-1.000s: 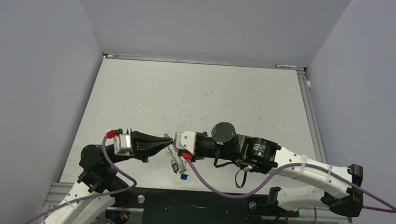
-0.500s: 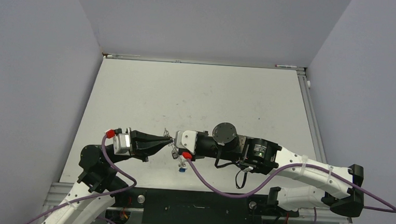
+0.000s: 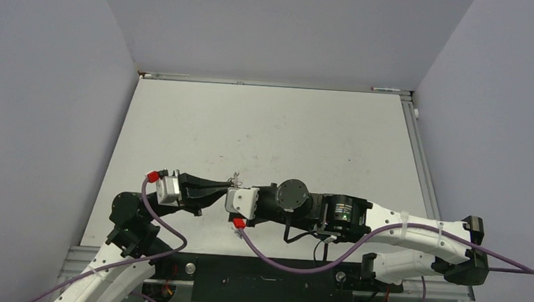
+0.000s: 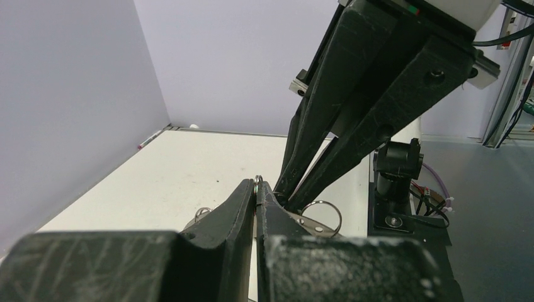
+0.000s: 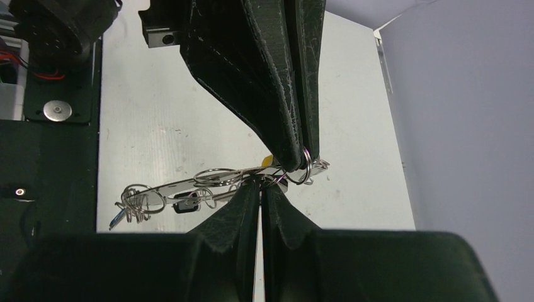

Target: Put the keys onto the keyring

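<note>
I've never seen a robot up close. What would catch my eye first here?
Two black claws meet tip to tip above the near left part of the white table: the left claw and the right claw, both pinched shut. Between them they hold a silvery keyring, seen edge-on from the right wrist camera, with wire loops and small keys dangling from it.

White, faintly scuffed table with a few dark specks, between 3 pale lilac walls
</note>
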Tool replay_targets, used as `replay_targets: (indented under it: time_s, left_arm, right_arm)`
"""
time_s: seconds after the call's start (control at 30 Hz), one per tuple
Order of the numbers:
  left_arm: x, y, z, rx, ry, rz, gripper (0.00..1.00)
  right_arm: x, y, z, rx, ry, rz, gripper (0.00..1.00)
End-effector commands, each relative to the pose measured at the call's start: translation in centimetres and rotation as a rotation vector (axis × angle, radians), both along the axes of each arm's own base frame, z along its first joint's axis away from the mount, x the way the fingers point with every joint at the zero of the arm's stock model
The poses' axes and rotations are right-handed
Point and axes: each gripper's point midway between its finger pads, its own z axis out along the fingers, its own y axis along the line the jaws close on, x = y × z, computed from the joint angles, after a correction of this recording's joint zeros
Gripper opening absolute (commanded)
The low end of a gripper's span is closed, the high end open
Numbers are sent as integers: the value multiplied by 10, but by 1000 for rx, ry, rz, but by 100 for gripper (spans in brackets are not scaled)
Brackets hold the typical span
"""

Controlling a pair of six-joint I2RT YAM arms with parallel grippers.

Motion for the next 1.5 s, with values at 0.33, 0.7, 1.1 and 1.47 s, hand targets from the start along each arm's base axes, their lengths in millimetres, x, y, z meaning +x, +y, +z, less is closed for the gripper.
replay_targets:
  time_s: [0.33, 0.7, 1.1, 1.47]
  left_arm:
    - [0, 6, 23, -29, -59, 36, 0]
    - [0, 3, 20, -15, -45, 16, 1]
    - [8, 13, 23, -33, -49, 103, 75]
    - [12, 19, 36, -111, 67, 125, 73]
  right_arm:
    - [24, -9, 37, 56, -133, -164, 5]
    - [25, -10, 45, 48, -150, -167, 5]
    - [32, -14, 38, -39, -131, -235, 5]
    - [105, -40, 61, 177, 163, -590, 5]
